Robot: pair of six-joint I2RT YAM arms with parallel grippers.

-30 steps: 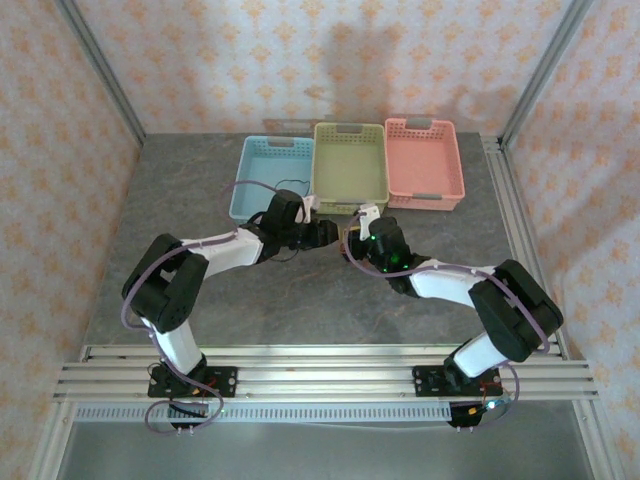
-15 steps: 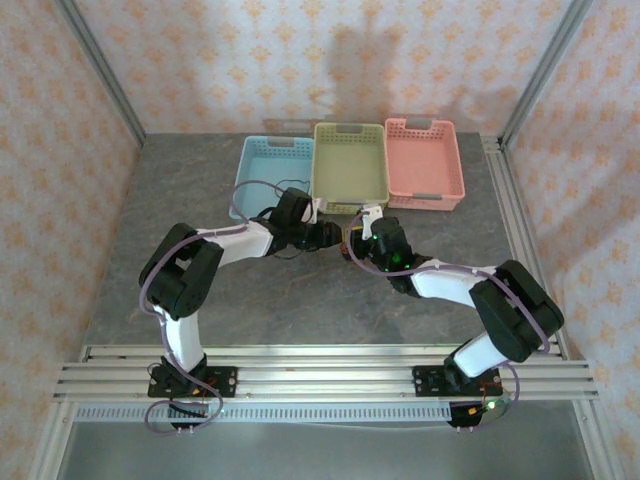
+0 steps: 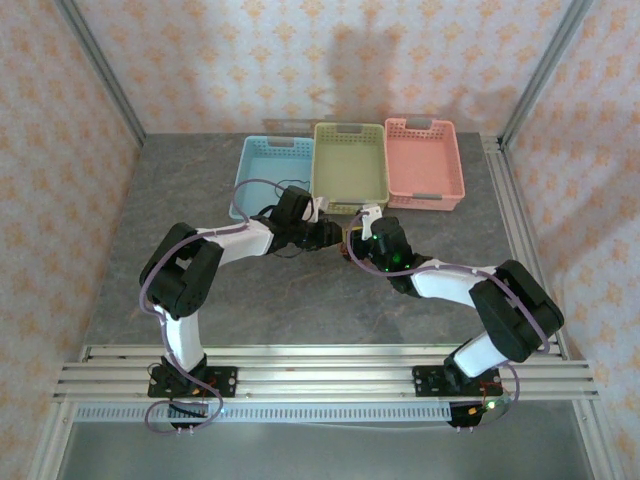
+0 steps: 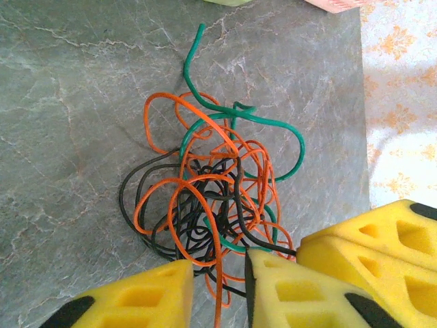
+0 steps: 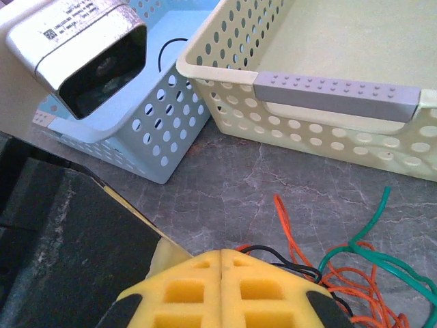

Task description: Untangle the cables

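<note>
Over tangled cables (image 4: 212, 205): left pincer (image 4: 218, 287) narrowly open, orange strand (image 4: 218, 307) in gap; right pincer (image 5: 222, 263) closed, pinching black strand (image 5: 270, 249).

Bright, even light fills the overhead view, with a soft shadow on the back wall (image 3: 350, 60) at 12 o'clock. In the left wrist view the cables (image 4: 212, 198) are sharp and throw thin shadows toward 9 o'clock. In the right wrist view the black casing (image 5: 61, 246) at 8 o'clock is blurred.
</note>
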